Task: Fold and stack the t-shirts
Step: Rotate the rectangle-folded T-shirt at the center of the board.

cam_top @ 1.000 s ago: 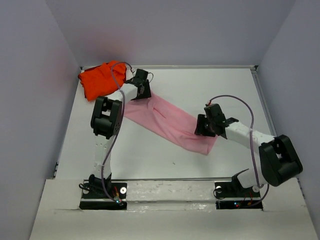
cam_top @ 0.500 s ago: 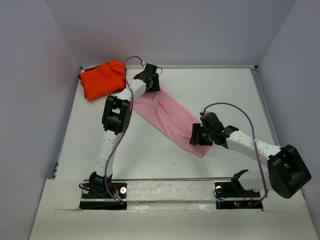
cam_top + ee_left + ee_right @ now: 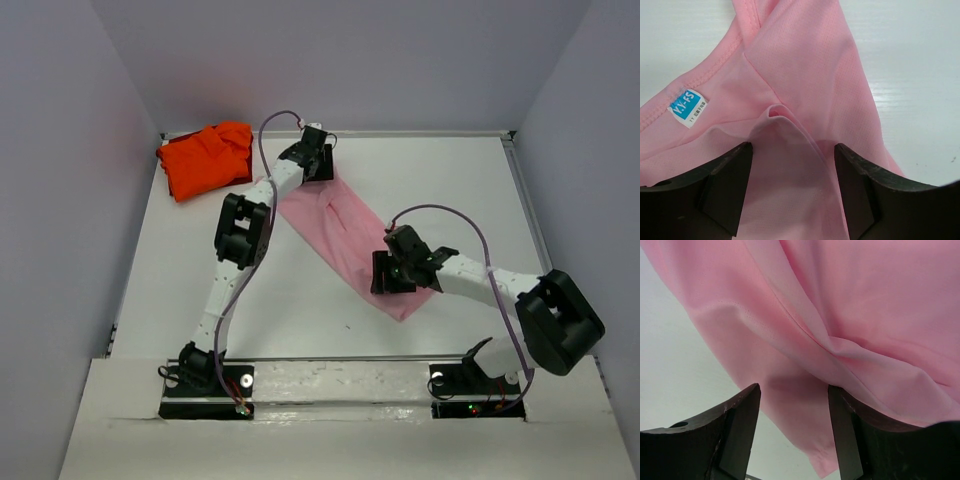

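1. The overhead view is lit evenly and softly from above; only faint shadows are cast on the white table point(image 3: 300, 300).
2. In the wrist views, the pink t-shirt point(image 3: 805, 65) is rendered sharply, while the dark fingers point(image 3: 725, 185) are slightly blurred.

Inventory, counted.
- T-shirts: 2. One pink t-shirt point(image 3: 340, 225) at table centre; one orange-red t-shirt point(image 3: 205, 158) at 10 o'clock.
- Grippers: 2. The left gripper point(image 3: 318, 165) at the pink one's 11 o'clock end; the right gripper point(image 3: 385, 272) at its 5 o'clock end.
- Sewn label point(image 3: 687, 101): 1.
- Table point(image 3: 450, 180): 1.
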You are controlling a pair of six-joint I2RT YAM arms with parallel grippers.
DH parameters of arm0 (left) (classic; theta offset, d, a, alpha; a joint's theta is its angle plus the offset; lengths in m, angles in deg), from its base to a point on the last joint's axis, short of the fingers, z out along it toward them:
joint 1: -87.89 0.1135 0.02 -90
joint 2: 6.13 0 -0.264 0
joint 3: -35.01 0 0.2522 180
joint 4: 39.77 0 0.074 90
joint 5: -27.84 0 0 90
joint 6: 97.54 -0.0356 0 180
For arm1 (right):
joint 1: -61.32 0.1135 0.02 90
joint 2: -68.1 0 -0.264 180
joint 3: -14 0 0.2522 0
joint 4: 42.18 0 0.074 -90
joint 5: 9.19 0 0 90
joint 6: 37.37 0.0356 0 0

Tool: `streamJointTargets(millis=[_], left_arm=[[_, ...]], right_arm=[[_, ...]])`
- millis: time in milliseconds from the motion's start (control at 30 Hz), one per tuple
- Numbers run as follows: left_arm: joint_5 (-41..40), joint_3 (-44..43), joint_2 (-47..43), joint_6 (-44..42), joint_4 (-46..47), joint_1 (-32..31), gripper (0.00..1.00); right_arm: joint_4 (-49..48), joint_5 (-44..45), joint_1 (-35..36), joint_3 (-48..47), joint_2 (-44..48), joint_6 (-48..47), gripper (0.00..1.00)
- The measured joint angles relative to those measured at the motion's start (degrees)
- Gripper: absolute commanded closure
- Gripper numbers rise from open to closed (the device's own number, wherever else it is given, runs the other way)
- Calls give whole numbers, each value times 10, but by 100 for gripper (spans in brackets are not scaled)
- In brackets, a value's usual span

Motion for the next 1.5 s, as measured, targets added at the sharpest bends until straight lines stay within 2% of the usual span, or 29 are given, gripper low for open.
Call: streamJointTargets(millis=[233,367,533,600,700,867,933,1033,1233,1333,1500], left_arm=[[1,14,-14,-10,6,-12,24],[-20,57,-81,-26,-4,-16,24],[-54,125,-241,-45,6,-18,23],[-82,157,-339,-63,31,-18,22],[-106,176,-410,-75,53,-18,22],[-136,281,-533,-85,100,-18,22],[-142,357,-574,-85,118,-18,22],[-142,458,-603,-85,129,-18,22],[-139,590,-636,-84,144,-18,21],[-140,627,-675,-84,158,-18,21],[-162,625,-694,-84,182,-19,21]], right_arm=[[-38,3,33,-6,-49,3,38],[-63,5,46,-6,-56,7,38],[-92,9,81,-6,-66,17,38],[-100,11,103,-7,-70,23,38],[-104,14,134,-20,-85,33,38],[-106,15,181,-56,-121,52,38],[-106,21,205,-79,-144,59,38],[-106,23,230,-120,-182,66,38],[-118,28,273,-209,-261,76,37],[-120,28,278,-245,-290,78,37],[-89,39,282,-280,-307,73,36]])
